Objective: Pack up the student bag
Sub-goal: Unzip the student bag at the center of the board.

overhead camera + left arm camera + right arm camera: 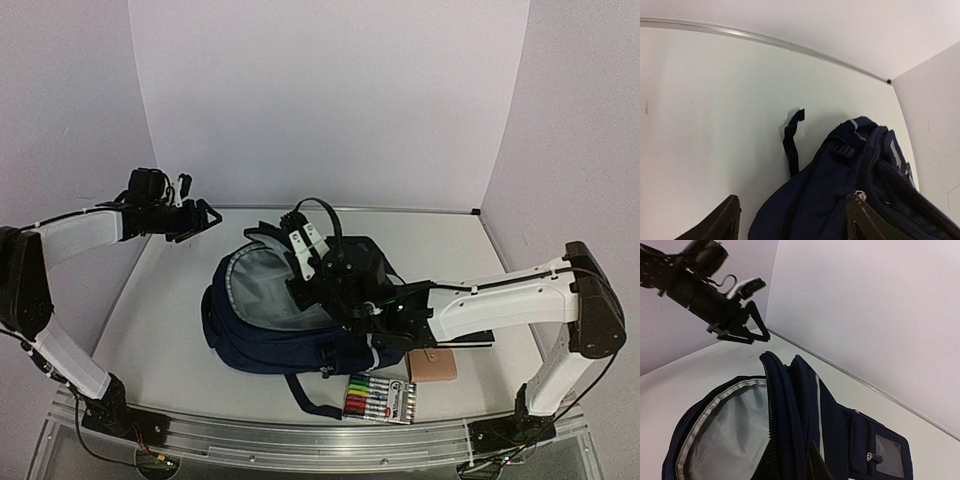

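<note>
Pinched in the right gripper (800, 462), the student bag (790, 405) is held open, seemingly for packing; beyond, the left gripper (794, 197) is spread.

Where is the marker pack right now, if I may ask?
In the top view, the marker pack lies right of centre near the front edge, by the student bag and tan pouch.

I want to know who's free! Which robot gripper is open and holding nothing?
The left gripper, up in the air beside the backpack: its fingers are spread with nothing between them. The right gripper is down at the backpack's open rim.
</note>
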You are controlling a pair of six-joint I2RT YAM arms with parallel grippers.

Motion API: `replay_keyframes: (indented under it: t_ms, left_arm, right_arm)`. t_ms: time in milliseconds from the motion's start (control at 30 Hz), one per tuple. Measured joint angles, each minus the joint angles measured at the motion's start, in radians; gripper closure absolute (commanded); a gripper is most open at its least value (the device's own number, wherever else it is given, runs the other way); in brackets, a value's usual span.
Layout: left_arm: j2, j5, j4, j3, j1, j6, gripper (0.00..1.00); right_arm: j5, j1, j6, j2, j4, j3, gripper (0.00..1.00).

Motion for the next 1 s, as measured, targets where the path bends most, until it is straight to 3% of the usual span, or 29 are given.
replay_keyframes:
  t_ms: [167,400,500,567,700,767,1000]
  left_arm:
    - [-0.24,-0.12,-0.058,-0.111,-0.001,-0.076,0.19]
    - [-0.433,-0.107,-0.107,-0.345,-0.002,-0.226,0.16]
    - [-0.485,-0.092,-0.128,-0.414,-0.004,-0.274,0.16]
    - [-0.511,-0.088,-0.13,-0.436,-0.005,-0.295,0.16]
    - [-0.536,-0.08,-0.131,-0.451,-0.005,-0.309,0.16]
    - [-0.536,-0.08,-0.133,-0.451,-0.005,-0.308,0.15]
    - [-0.536,-0.097,-0.149,-0.452,-0.005,-0.301,0.14]
  right_arm:
    - [0.095,0.009,-0.019,0.125,0.018,0.101,1.0]
    - [0.13,-0.024,-0.039,0.272,0.045,0.237,1.0]
    - [0.109,-0.062,-0.038,0.304,0.034,0.292,0.93]
    - [0.087,-0.093,-0.032,0.324,0.015,0.331,0.82]
    - [0.027,-0.138,-0.01,0.346,-0.088,0.421,0.24]
    - [-0.008,-0.151,0.011,0.342,-0.155,0.464,0.04]
    - [-0.126,-0.147,0.155,0.137,-0.367,0.403,0.02]
